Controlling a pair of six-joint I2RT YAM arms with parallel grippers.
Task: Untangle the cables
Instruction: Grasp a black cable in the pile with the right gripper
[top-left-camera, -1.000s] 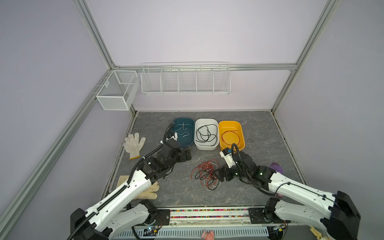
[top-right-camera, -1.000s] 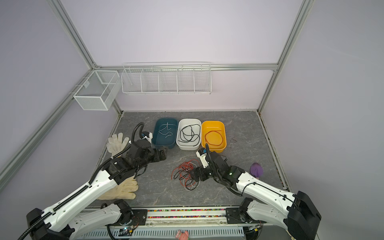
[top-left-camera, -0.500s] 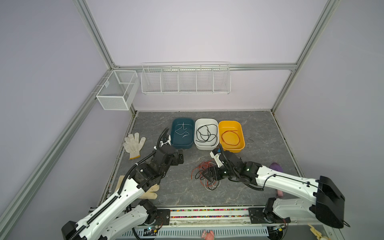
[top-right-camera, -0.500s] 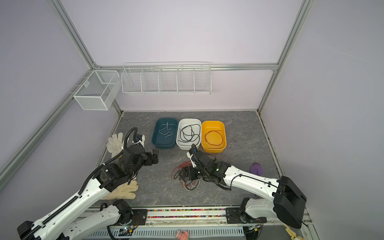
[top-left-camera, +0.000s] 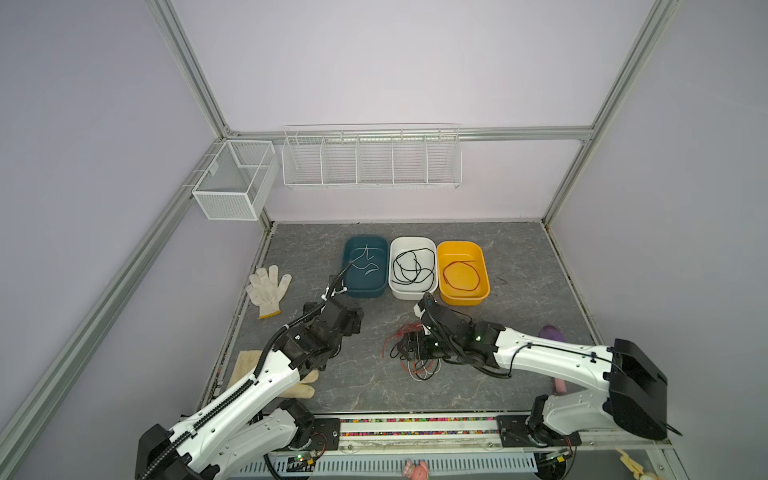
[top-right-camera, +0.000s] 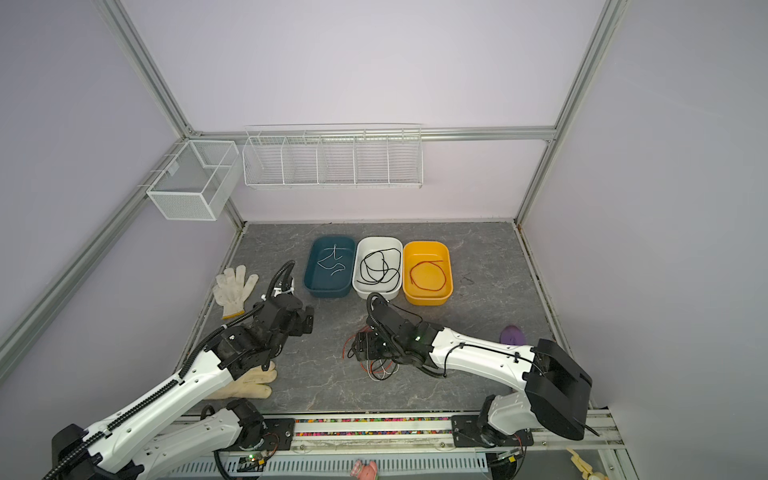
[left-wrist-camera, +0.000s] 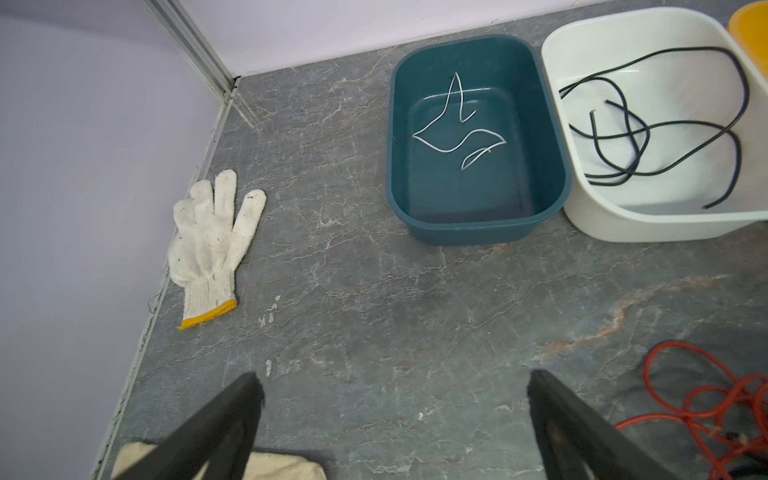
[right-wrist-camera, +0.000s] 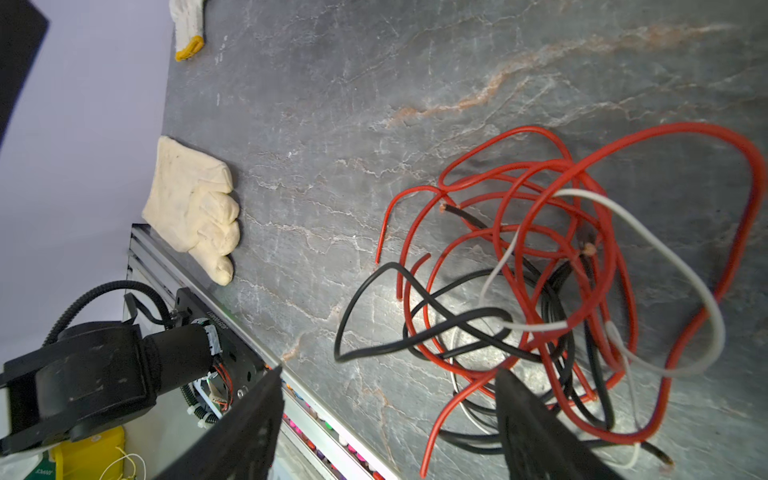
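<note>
A tangle of red, black and white cables (top-left-camera: 417, 361) (top-right-camera: 376, 363) lies on the grey table, shown close in the right wrist view (right-wrist-camera: 540, 270). My right gripper (top-left-camera: 409, 347) (top-right-camera: 361, 347) (right-wrist-camera: 390, 374) hangs low over the tangle's left part. Its jaws are open, one finger (right-wrist-camera: 528, 419) among the strands, and a red strand end lies between them. My left gripper (top-left-camera: 353, 322) (top-right-camera: 307, 320) (left-wrist-camera: 395, 382) is open and empty above bare table, left of the tangle. Single cables lie in bins: white (top-left-camera: 365, 264), black (top-left-camera: 413, 266), red (top-left-camera: 459, 274).
A teal bin (top-left-camera: 365, 293), a white bin (top-left-camera: 411, 294) and a yellow bin (top-left-camera: 463, 300) stand in a row behind the tangle. A white glove (top-left-camera: 268, 289) and a beige glove (top-left-camera: 305, 386) lie at the left. A purple object (top-left-camera: 550, 332) sits right.
My right gripper has slid left onto the tangle. My left gripper has drawn back from the teal bin toward the near left, still open.
</note>
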